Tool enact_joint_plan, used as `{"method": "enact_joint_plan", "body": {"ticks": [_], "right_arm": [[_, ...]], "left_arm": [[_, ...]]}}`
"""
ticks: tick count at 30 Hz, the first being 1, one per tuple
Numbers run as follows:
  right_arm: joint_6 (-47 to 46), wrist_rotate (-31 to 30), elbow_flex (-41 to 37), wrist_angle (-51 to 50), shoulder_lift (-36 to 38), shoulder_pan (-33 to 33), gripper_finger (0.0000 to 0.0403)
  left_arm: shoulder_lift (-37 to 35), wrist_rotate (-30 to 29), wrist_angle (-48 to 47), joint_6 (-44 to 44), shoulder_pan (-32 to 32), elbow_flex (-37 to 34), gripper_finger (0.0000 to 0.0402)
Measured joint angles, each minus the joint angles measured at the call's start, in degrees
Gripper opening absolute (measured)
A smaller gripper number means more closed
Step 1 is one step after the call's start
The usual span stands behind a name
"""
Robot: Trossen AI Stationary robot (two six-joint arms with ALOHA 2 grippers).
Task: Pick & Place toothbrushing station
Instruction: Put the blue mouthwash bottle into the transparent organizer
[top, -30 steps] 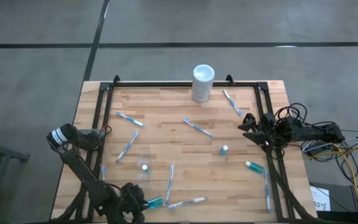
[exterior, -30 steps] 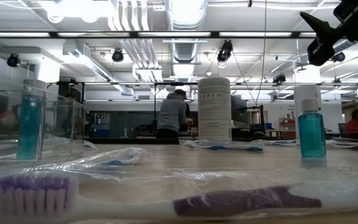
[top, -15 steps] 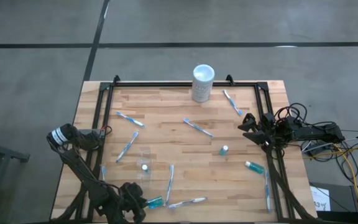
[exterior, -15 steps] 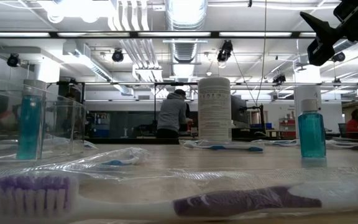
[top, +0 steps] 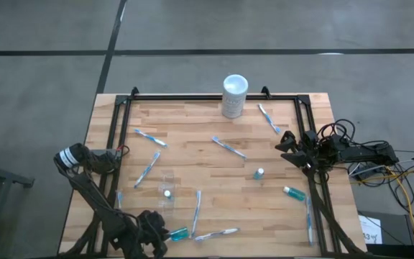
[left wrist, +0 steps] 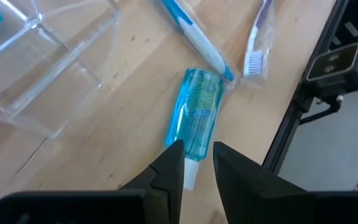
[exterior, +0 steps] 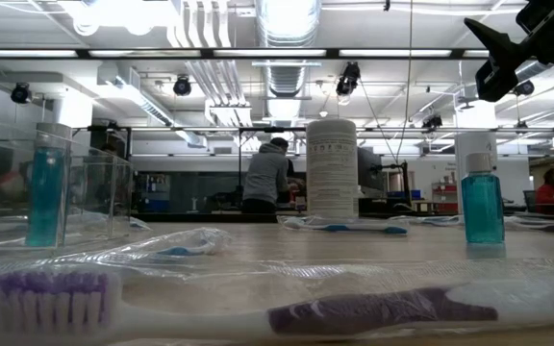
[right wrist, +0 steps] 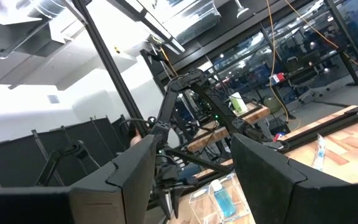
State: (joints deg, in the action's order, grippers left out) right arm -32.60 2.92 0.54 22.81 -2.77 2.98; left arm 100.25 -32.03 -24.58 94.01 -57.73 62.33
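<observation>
Looking straight down, the left gripper (top: 153, 232) sits just beside a teal tube (top: 179, 233), near the clear cup (top: 167, 188); the right gripper (top: 287, 146) waits spread, well apart. Left wrist view: fingers narrowly parted, straddling the tube's white cap (left wrist: 188, 175), long axis running straight away.

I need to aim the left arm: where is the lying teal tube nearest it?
In the high view, the teal tube lies at the table's near edge, left of centre, beside the left gripper and a toothbrush.

Light wood-plank counter (top: 192, 155), white cylinder (top: 235, 95), blue-and-white toothbrushes (top: 228, 147), teal tube (left wrist: 194, 113), clear cup (top: 167, 188).
</observation>
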Motion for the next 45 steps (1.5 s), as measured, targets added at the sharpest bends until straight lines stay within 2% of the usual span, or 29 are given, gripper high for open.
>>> {"method": "enact_joint_plan", "body": {"ticks": [5, 14, 24, 30, 32, 34, 38, 45], "right_arm": [[0.0, 0.0, 0.0, 0.0, 0.0, 0.0, 0.0206], [0.0, 0.0, 0.0, 0.0, 0.0, 0.0, 0.0206], [0.0, 0.0, 0.0, 0.0, 0.0, 0.0, 0.0206], [0.0, 0.0, 0.0, 0.0, 0.0, 0.0, 0.0206], [0.0, 0.0, 0.0, 0.0, 0.0, 0.0, 0.0206], [0.0, 0.0, 0.0, 0.0, 0.0, 0.0, 0.0206], [0.0, 0.0, 0.0, 0.0, 0.0, 0.0, 0.0206], [0.0, 0.0, 0.0, 0.0, 0.0, 0.0, 0.0206]], "left_arm": [[0.0, 0.0, 0.0, -1.4, -0.5, 0.0, 0.0092], [0.0, -1.1, 1.3, -0.4, -0.5, 0.0, 0.0123], [0.0, -2.6, 1.7, 6.0, -0.5, 0.0, 0.0127], [0.0, -2.5, 2.1, 7.7, -0.9, 0.0, 0.0172], [0.0, -1.8, 2.1, 7.7, -1.0, 0.0, 0.0194], [0.0, 1.3, 1.7, 7.4, -1.1, 0.0, 0.0210], [0.0, 6.9, 1.2, 3.6, -1.0, 0.0, 0.0222], [0.0, 7.2, 1.0, -2.8, -1.0, -0.1, 0.0222]]}}
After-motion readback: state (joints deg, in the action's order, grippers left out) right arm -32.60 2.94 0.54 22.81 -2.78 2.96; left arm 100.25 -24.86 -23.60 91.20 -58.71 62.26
